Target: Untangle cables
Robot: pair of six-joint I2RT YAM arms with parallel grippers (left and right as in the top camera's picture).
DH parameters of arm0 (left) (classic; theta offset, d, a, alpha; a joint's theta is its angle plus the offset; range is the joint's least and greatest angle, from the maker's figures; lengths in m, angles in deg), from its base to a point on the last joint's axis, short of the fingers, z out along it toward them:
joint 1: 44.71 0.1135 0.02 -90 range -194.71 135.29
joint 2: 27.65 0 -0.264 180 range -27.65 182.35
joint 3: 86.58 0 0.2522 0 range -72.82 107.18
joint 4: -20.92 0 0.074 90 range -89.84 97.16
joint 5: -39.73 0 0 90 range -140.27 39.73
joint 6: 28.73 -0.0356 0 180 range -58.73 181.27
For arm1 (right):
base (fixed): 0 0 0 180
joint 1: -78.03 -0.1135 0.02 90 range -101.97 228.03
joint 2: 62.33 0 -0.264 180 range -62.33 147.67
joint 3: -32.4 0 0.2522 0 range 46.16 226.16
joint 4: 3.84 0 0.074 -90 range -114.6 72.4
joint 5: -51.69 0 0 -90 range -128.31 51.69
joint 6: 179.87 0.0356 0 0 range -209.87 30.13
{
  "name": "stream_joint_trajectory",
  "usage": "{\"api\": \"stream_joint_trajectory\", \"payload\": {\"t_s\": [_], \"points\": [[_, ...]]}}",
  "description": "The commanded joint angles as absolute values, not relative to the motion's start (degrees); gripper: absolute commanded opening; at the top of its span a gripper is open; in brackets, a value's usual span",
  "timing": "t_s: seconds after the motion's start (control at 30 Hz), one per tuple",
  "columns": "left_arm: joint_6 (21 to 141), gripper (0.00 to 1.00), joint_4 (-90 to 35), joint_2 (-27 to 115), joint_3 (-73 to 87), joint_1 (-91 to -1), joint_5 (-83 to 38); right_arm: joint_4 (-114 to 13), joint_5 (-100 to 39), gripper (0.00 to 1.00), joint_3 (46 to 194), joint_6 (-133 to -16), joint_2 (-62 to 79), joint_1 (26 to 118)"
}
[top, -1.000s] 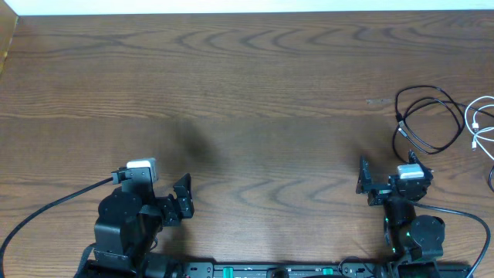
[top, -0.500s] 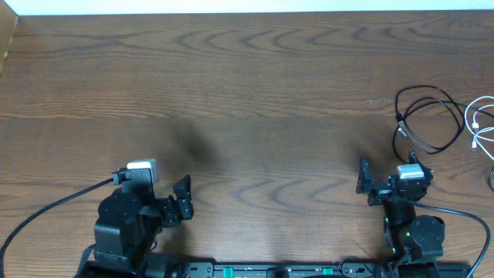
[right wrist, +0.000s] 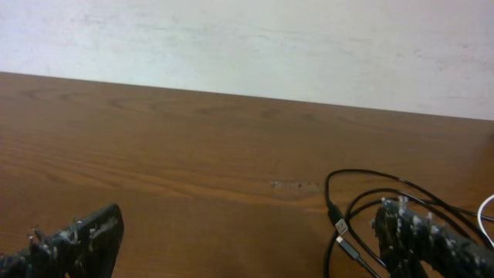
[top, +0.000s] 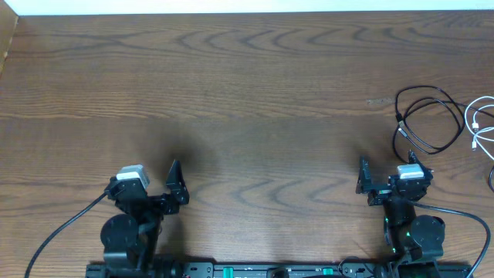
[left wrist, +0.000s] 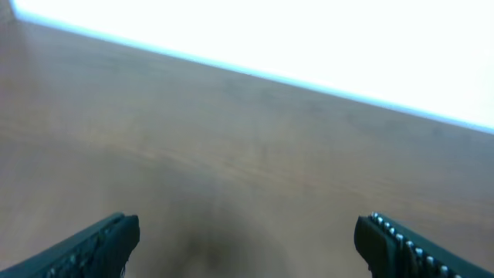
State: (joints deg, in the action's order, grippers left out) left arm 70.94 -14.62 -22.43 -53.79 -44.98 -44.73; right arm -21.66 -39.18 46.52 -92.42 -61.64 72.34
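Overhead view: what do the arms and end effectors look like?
Both arms, left arm and right arm, are black with rounded joints, each carrying a pale camera block and trailing a thick black cable. The left end effector and right end effector have black fingers with ridged pads.

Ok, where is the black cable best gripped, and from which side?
I would grip the black cable at its left edge, coming from above on the left: it lies flat there, and the white cable lies off its right side.
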Motion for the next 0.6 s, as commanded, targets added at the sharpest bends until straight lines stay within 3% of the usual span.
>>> {"api": "stream_joint_trajectory", "payload": {"t_s": [0.0,0.3,0.57], "points": [[67.66,0.94,-6.21,-25.14,-59.08,-44.59,-42.94,-21.92,-38.78,0.99,46.48,-91.85,-62.04,72.52],[62.41,0.94,20.55,-27.59,-72.33,-44.35,-42.72,-21.92,-38.78,0.99,46.48,-91.85,-62.04,72.52],[53.72,0.94,18.03,-27.59,-72.61,-43.37,-42.74,-21.92,-38.78,0.99,46.48,-91.85,-62.01,72.52]]}}
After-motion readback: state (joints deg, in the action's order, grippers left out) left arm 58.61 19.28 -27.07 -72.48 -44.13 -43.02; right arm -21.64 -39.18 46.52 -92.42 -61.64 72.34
